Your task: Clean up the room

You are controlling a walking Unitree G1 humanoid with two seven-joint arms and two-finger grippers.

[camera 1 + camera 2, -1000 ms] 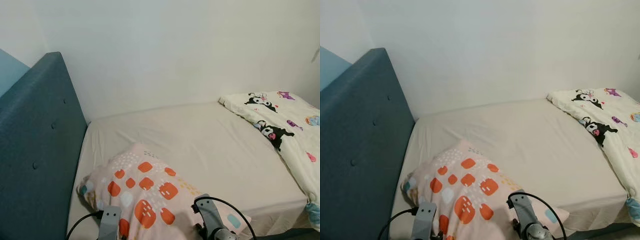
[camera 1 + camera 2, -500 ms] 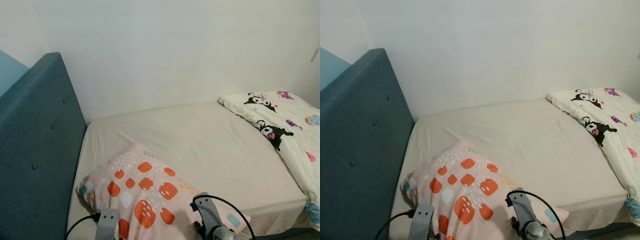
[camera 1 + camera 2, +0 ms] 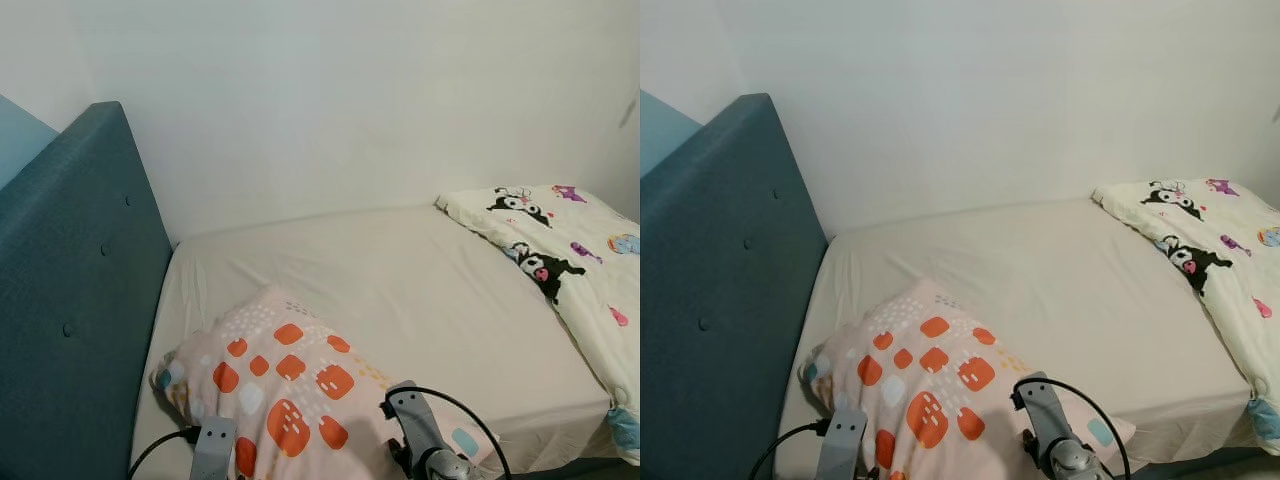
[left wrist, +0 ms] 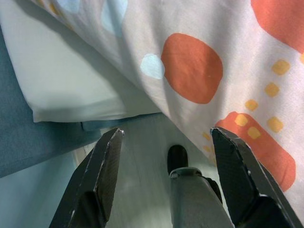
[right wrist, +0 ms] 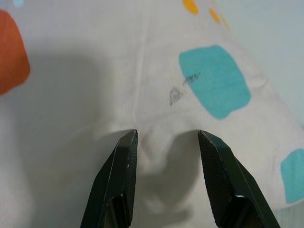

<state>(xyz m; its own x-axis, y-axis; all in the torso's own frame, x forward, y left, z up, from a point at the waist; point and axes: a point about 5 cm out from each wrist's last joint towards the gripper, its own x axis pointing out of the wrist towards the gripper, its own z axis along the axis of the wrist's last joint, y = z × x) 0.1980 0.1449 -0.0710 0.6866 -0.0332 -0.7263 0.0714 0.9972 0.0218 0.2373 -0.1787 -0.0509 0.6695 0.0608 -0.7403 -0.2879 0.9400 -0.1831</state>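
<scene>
Right wrist view shows my right gripper (image 5: 164, 137) with its two black fingers (image 5: 114, 180) spread apart, their tips pressed into the fabric of the pillow (image 3: 290, 385), which bunches into a small fold between them beside a teal patch. From my head I see that pillow, pale pink with orange, white and teal blotches, lying at the near edge of the bed (image 3: 400, 290), close to the blue-green padded headboard (image 3: 75, 290) on my left. My left gripper (image 4: 166, 135) hangs just off the pillow's edge with its fingers wide apart and nothing between them; past them lie the pillow's underside, the mattress edge and the floor. Both silver wrists with their black cables rise at the bottom of my head views, at the pillow's near side. A white blanket (image 3: 580, 260) printed with black cartoon figures lies at the far right end of the bed, well apart from the pillow.
</scene>
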